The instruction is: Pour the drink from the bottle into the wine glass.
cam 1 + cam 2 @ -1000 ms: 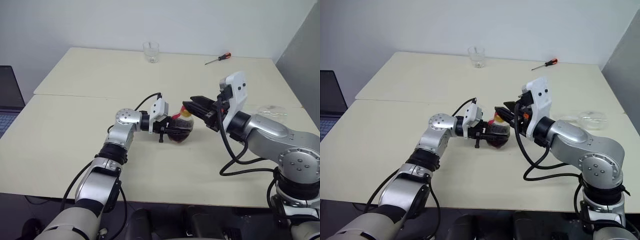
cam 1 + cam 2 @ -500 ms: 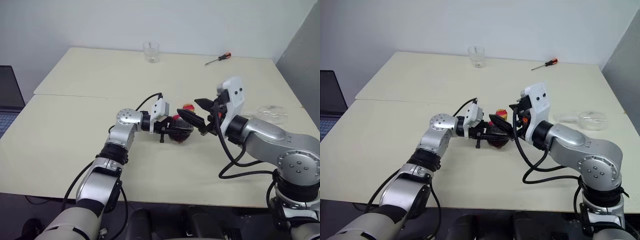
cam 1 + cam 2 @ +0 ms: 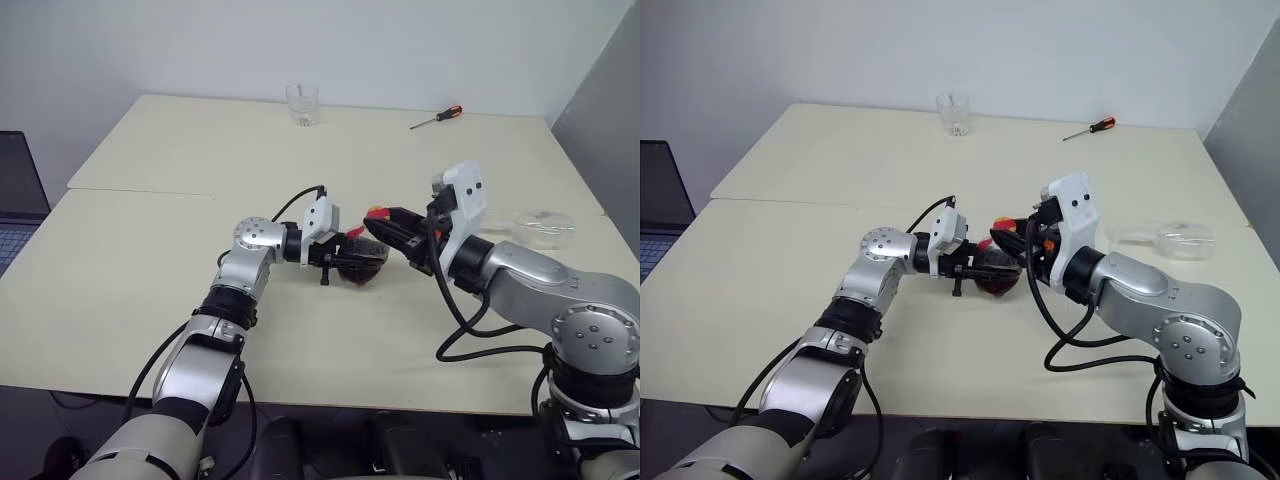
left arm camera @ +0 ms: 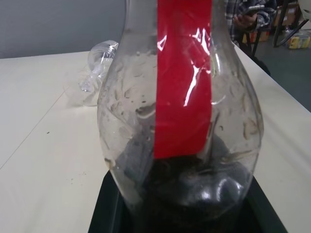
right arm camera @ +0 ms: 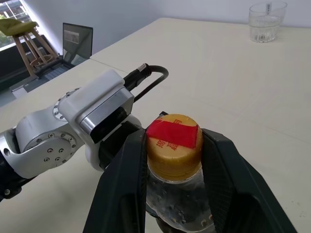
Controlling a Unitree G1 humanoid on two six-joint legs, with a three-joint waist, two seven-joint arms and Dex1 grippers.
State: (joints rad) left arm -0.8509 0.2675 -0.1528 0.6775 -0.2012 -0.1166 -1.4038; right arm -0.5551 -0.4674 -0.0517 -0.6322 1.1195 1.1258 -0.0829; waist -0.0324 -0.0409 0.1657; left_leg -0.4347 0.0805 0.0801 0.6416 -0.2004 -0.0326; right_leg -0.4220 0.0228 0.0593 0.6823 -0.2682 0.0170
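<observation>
Bottle [image 3: 358,262] upright mid-desk [image 3: 150,250], clamped low on its body by left gripper [image 3: 345,262]. Right gripper [image 5: 171,160] narrowed around yellow-and-red cap [image 5: 174,143], fingers [image 5: 124,179] either side, contact unclear. Left wrist view: red label strip [image 4: 183,73], dark drink [image 4: 194,189] at bottom. Wine glass [image 3: 540,225] on its side near right edge. Tumbler [image 3: 302,103], screwdriver [image 3: 436,117] near far edge.
</observation>
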